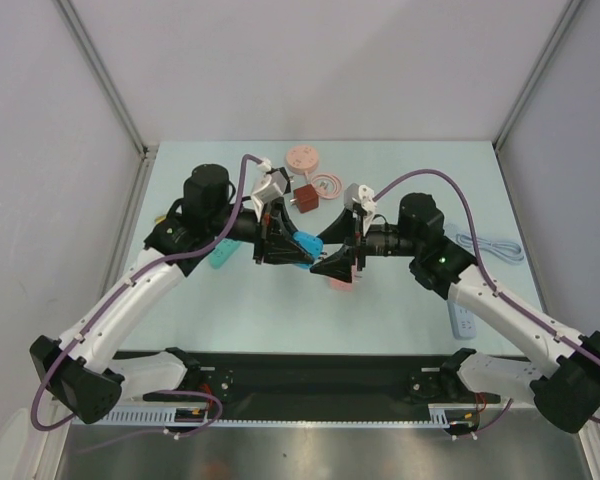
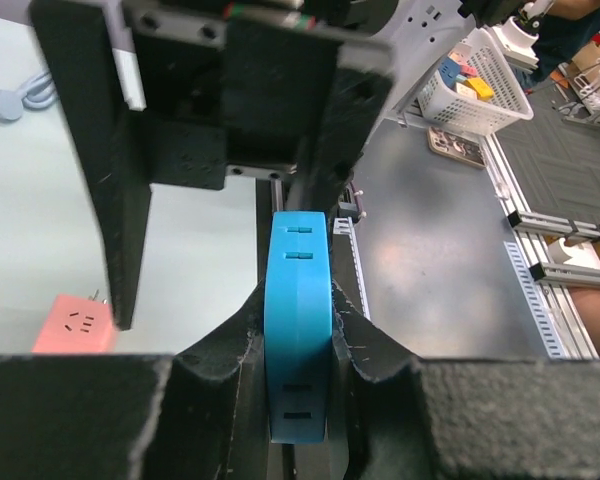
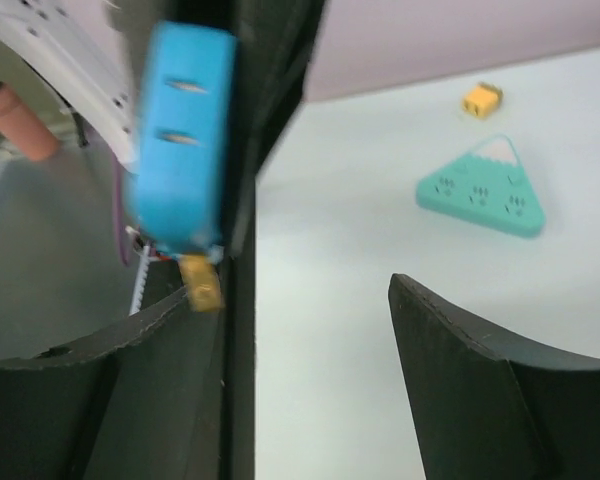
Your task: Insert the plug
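1. Above the middle of the table [image 1: 410, 300], the left gripper [image 2: 298, 340] is clamped on the blue block [image 2: 298, 290]. It holds the block on edge in the air with the metal prongs turned to the right arm, I think to hand the block, itself the plug, to the right gripper.
2. The right gripper [image 3: 300, 330] is just beside the block, with jaws apart and nothing between them, so it carries no plug.
3. A small yellow piece [image 3: 202, 285] shows at the low end of the block. It is blurred, and I think this is a prong of the plug.
4. A pink cube [image 1: 341, 284] lies under the right gripper.
5. A teal strip [image 3: 480, 190] and a yellow connector [image 3: 482, 98] lie toward the left edge, a white cable [image 1: 490, 245] by the right edge, and a brown cube [image 1: 305, 197] toward the far edge.
6. The two grippers are very near, so the left fingers [image 2: 220, 345] may block the right gripper's way.
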### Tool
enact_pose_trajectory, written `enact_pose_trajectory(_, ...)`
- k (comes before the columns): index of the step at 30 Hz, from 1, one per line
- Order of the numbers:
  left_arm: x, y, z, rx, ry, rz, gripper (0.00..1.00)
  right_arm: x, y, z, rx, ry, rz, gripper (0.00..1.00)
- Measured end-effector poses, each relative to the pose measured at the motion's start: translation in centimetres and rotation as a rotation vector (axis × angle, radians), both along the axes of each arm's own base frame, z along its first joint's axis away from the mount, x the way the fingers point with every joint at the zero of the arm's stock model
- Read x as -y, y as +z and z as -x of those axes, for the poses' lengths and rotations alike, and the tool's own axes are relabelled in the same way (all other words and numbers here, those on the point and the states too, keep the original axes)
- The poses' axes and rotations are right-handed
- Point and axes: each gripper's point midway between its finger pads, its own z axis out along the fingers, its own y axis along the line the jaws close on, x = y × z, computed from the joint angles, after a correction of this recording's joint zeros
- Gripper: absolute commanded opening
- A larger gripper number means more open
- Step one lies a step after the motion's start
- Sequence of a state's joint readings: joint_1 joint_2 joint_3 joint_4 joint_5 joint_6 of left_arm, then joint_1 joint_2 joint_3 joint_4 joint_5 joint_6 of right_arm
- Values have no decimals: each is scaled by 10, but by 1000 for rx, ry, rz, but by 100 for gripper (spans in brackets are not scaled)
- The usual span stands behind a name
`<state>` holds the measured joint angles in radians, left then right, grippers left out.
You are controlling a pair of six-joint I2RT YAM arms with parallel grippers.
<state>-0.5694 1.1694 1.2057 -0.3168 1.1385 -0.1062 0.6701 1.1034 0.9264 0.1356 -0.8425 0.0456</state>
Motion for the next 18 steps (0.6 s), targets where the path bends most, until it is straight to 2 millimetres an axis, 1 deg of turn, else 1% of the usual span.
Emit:
enact_pose_trajectory(2,1,0,1,2,-3,1,0,0,-12,-6,-18,-13,50,72)
enact_pose_trajectory(5,1,-1,1,3,-6,2,0,1,-27,-7,-40,-13,99,71)
enact_pose_trajectory(7,2,-2,2,2,-7,1,0,3,-32,-5,-47,-9,119,70)
enact_pose_trajectory(9,2,-3,1,-1,-7,-1,0,4,-34,-4,-44,-5,129,70)
enact_pose_trajectory(18,5,-12,-4,-15,-8,-20,0,5,-28,5,-16,43,126,70)
